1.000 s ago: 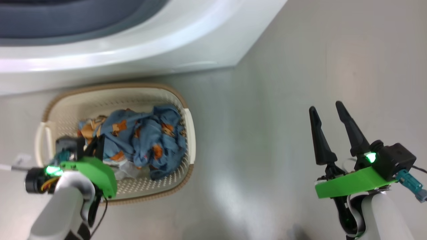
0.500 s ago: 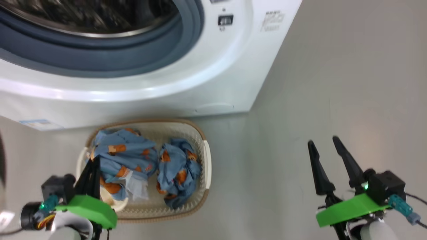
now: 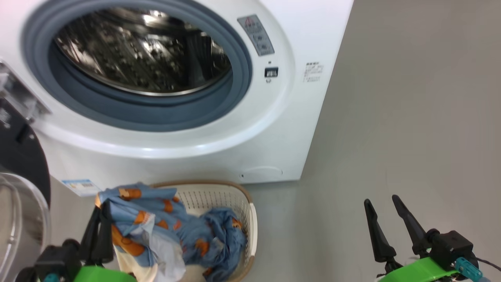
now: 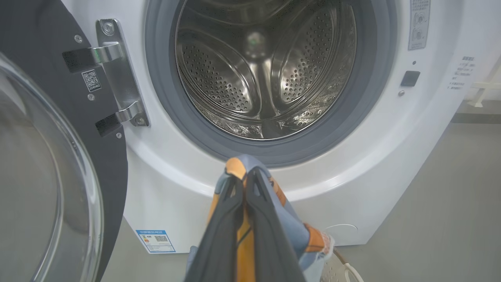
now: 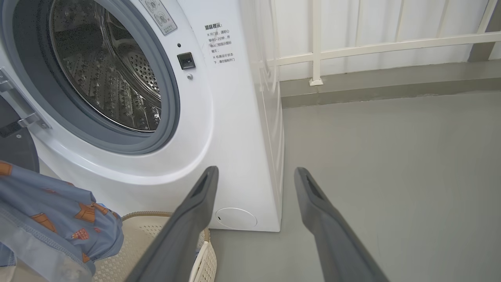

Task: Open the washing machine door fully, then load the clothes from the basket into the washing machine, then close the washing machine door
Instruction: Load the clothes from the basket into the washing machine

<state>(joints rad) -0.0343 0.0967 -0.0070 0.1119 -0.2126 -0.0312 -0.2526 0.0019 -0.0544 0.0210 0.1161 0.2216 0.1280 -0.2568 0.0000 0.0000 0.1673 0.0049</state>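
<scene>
Head view has tilted up to the washing machine [image 3: 297, 117]; left claw [image 4: 244, 174], clenched on clothes [image 3: 156, 223], has raised them off the basket [image 3: 219, 196]; right claw [image 3: 381, 201] still open; we judge loading begun.

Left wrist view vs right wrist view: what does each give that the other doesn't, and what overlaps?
Left wrist view: left hand shut on the clothes, the washing machine door with its glass window, the blue-white label sticker. Right wrist view: right hand open and empty, a white railing, a wide stretch of floor. Shared: the steel drum, grey-blue gasket, basket, clothes.
</scene>
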